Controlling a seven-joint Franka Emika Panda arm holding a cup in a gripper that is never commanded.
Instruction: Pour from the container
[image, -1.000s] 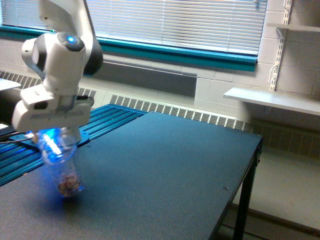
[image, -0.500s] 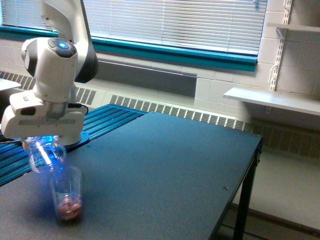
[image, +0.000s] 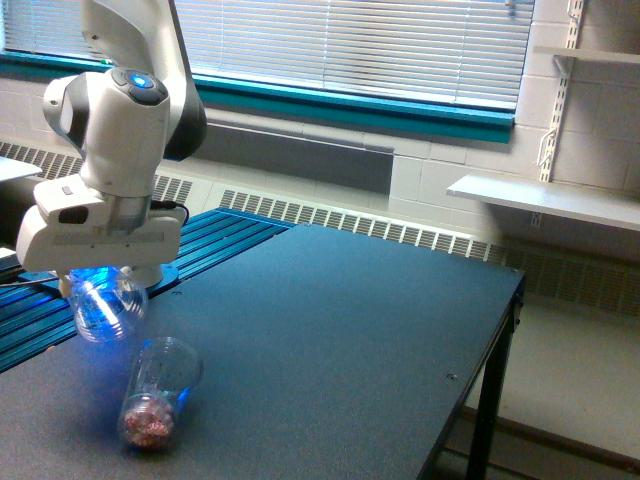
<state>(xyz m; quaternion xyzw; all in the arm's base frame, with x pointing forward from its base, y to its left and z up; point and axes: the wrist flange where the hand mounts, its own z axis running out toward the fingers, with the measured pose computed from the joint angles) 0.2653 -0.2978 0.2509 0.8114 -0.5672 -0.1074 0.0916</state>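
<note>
Gripper (image: 100, 283) closed around the container (image: 106, 308), a small clear cup with rounded body, hanging directly under the gripper and lit with blue light, held above the dark table (image: 340, 330). Fingers hidden by the white gripper housing. Below the gripper and a little toward the exterior view's right, a tapered clear tumbler (image: 158, 392) on the table, leaning, with reddish small pieces (image: 147, 423) at its bottom. Not touching the container, only near.
</note>
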